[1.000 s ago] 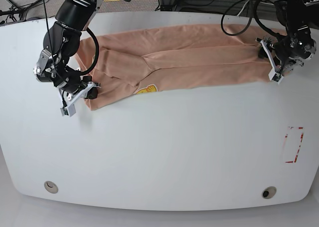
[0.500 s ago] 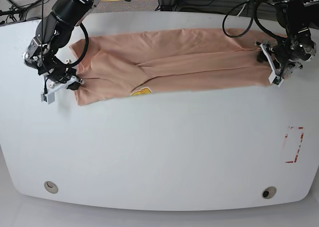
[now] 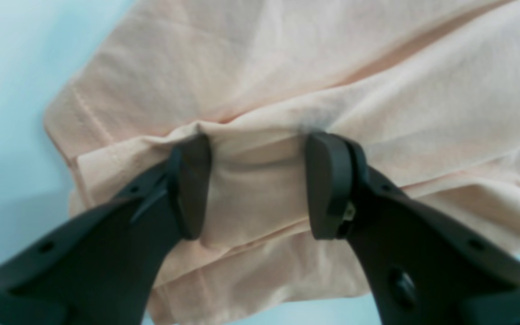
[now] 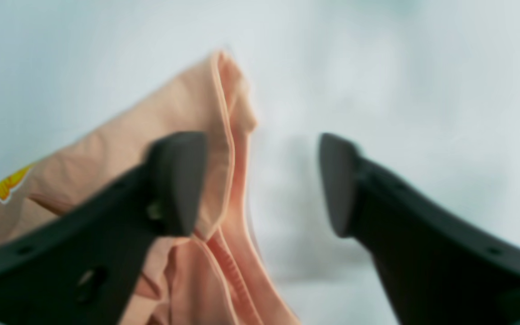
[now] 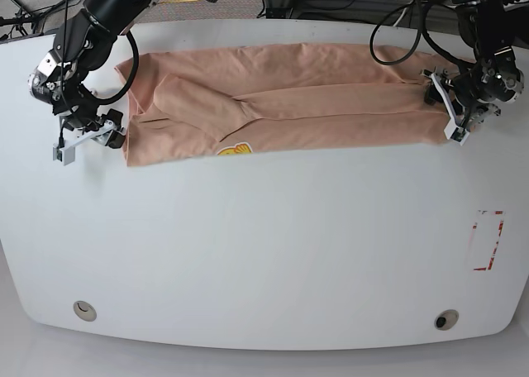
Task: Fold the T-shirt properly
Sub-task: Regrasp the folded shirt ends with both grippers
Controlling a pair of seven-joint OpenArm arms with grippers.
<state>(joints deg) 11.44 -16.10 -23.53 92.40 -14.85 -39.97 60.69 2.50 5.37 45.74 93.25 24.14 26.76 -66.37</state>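
- The T-shirt point(image 5: 281, 104) lies folded lengthwise across the tabletop's point(image 5: 264, 245) far side.
- Right gripper point(image 4: 262, 183): jaws parted, holding nothing.
- Left gripper point(image 3: 257, 185): jaws apart, over a cloth ridge.

T-shirt point(image 3: 287, 90) is running off the left wrist view's top and right edges, so its full extent isn't showing there. Left gripper point(image 3: 257, 185) fingers point(image 3: 327, 180) are showing open over the fold beneath them (no clamp; contact or not: can't tell). Right wrist view is blurring badly; the yellow patch point(image 4: 11, 185) beside the shirt hem is getting cut by the shirt's folded edge, design unreadable. In the base view it point(image 5: 234, 150) is showing too small to read.
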